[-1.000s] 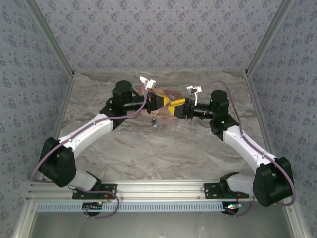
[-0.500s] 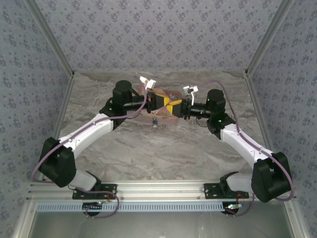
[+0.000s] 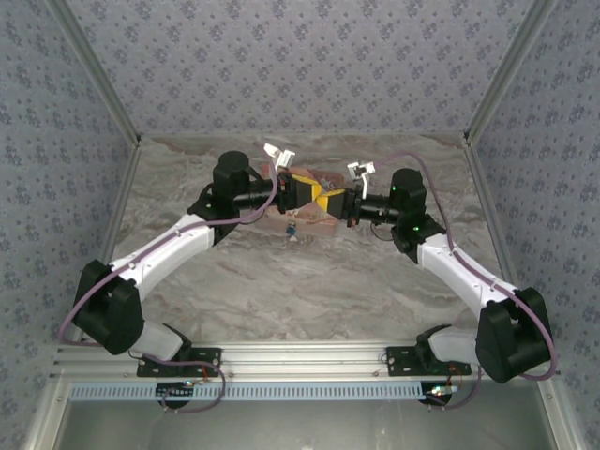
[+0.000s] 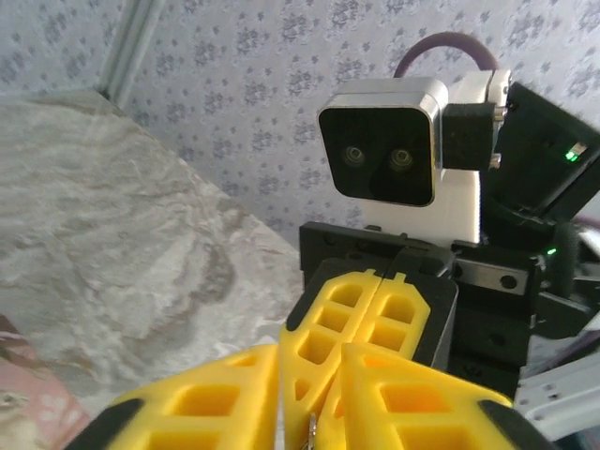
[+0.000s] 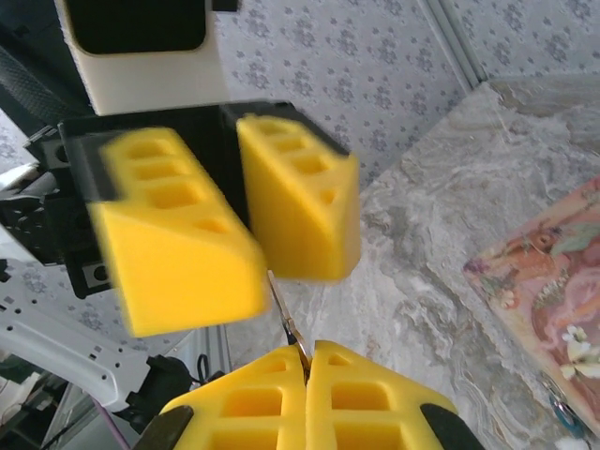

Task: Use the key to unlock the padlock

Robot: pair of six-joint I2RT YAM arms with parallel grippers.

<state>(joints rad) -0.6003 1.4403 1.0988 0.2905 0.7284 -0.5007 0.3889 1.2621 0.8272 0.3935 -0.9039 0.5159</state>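
A thin metal key (image 5: 286,314) sticks up from my right gripper (image 5: 307,352), which is shut on it. The blade's tip reaches into the gap between the yellow fingers of my left gripper (image 5: 255,248), which stands open and looks blurred. In the left wrist view, my left gripper (image 4: 311,412) frames the shut right gripper (image 4: 328,384), with a sliver of the key (image 4: 311,433) between them. From above, the left gripper (image 3: 305,195) and right gripper (image 3: 330,201) meet tip to tip over the pink box. The padlock (image 3: 292,230), tiny and bluish, sits just in front of the box.
The pink picture-printed box (image 3: 328,178) lies on the marble table (image 3: 300,281) under both grippers; its corner also shows as the box (image 5: 553,272) in the right wrist view, with a small bluish metal piece (image 5: 561,412) at its edge. Patterned walls close in three sides.
My right gripper has barely moved; it was already meeting the left gripper tip to tip. The left arm has stayed in place.
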